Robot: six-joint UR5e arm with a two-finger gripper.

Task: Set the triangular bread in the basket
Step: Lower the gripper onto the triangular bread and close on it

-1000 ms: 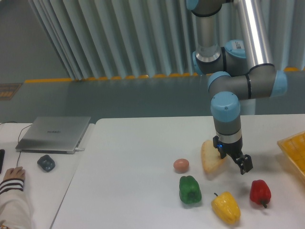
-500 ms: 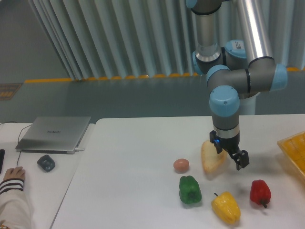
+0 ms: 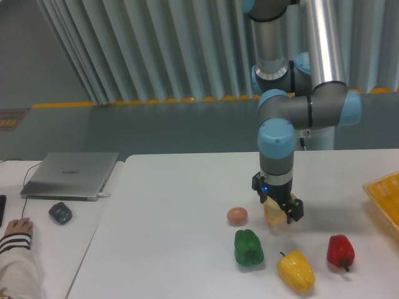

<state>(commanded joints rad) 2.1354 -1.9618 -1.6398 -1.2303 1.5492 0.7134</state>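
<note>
- Bread lies on the white worktop, right of the small brown ball and above the gap between the green pepper and the yellow pepper; only its pale lower part shows, since the gripper stands in front of it.
- Arm reaches down from the upper right, wrist near vertical, so the gripper sits right over the bread with its fingers set apart; whether they touch the wedge I cannot tell.
- Step in hand looks like the approach to the bread or the grasp itself. To grasp it well, the fingers should straddle the thick middle of the wedge, not its thin corner, and close gently, since bread of this shape may tip or slip out sideways.
- Lift should go straight up before any sideways move, because the ball and peppers lie near and could be knocked.
- Basket sits at the right edge of the worktop, well apart from the bread and partly out of frame; the red pepper lies near the path, so carrying high seems wise.
- Room: grey pleated curtain behind, an orange strip along the floor.
- Side table at left holds a closed laptop and a small dark object; a person's striped sleeve shows at the corner.
</note>
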